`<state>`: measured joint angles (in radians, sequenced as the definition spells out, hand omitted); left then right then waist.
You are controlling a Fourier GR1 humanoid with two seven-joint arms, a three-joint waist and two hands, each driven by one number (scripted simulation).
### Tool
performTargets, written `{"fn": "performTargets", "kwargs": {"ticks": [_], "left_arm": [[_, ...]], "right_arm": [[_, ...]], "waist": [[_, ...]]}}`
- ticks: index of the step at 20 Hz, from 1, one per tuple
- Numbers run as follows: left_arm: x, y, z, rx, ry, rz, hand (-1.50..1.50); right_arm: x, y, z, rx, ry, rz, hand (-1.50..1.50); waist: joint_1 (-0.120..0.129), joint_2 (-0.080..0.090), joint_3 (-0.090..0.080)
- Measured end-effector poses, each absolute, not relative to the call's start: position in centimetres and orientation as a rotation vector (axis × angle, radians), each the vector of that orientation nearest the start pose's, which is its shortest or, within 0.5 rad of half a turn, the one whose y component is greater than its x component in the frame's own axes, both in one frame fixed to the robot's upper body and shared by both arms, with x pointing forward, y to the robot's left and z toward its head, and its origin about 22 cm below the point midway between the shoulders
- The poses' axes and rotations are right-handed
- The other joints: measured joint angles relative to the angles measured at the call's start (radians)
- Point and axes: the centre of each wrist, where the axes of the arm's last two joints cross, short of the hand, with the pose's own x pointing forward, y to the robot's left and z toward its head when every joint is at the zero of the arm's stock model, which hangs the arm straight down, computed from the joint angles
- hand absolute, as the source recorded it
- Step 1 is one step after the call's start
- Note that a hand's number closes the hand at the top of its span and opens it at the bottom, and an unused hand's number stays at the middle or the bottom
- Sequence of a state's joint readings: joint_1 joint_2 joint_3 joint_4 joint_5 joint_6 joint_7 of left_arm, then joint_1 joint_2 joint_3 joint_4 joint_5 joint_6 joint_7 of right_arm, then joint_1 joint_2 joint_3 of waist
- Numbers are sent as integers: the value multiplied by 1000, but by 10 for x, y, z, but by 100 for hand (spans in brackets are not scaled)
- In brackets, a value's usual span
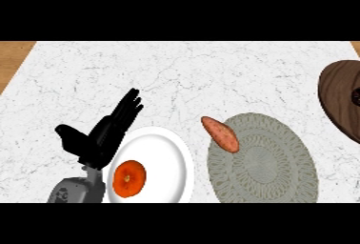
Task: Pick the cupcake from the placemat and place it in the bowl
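No cupcake shows on the placemat (274, 162), a round grey-green mat with a woven, lace-like pattern of rings, lying by the bench's (211, 76) near edge, right of the middle. The only thing on it is a long, reddish-brown sweet potato (221, 134), smooth-skinned and tapered, lying across its far-left rim. The bowl (341, 95), dark brown with a wood grain, sits against the bench's right edge and is partly cut off. A small dark patch shows inside it at the cut-off, and I cannot tell whether that is the cupcake. So the step in hand is hard to judge: either the placing is done, or the cupcake lies out of view. The next move calls for finding it first. If it is in the bowl, nothing is left to carry. The left hand (98, 140) rests near the near-left corner, fingers straight, close together and pointing up, holding nothing. The right hand does not show. Just beside the left hand lies a glossy white plate (169, 143) with a round orange (129, 178) on it. The bench top is white marble with fine grey veins.
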<state>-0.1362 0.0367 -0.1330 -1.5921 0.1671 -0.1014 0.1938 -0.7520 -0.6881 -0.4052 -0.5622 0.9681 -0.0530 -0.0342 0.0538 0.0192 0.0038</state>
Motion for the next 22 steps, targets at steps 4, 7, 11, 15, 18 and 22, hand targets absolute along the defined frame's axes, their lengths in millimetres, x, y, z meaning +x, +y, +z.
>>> {"fn": "performTargets", "kwargs": {"ticks": [4,7,11,15,18,22], "left_arm": [[271,193,32,-301,-1496,-169,0],[269,196,31,-293,-1489,-156,0],[267,203,29,-283,-1491,-138,0],[269,205,26,-267,-1477,-118,0],[262,209,22,-253,-1475,-102,0],[257,219,19,-225,-1474,-78,0]], "right_arm": [[374,-464,128,-1149,-1183,492,-150],[373,-467,126,-1073,-1345,319,-150],[370,-474,132,-975,-1586,104,-150],[354,-489,128,-854,-1772,-5,-150],[334,-506,127,-783,-1872,-57,-150],[293,-532,119,-708,-1962,-98,-150]], "waist": [[-7,0,0],[-18,-5,2],[-38,-13,1],[-63,-21,-2],[-81,-30,-4],[-109,-39,-6]]}}
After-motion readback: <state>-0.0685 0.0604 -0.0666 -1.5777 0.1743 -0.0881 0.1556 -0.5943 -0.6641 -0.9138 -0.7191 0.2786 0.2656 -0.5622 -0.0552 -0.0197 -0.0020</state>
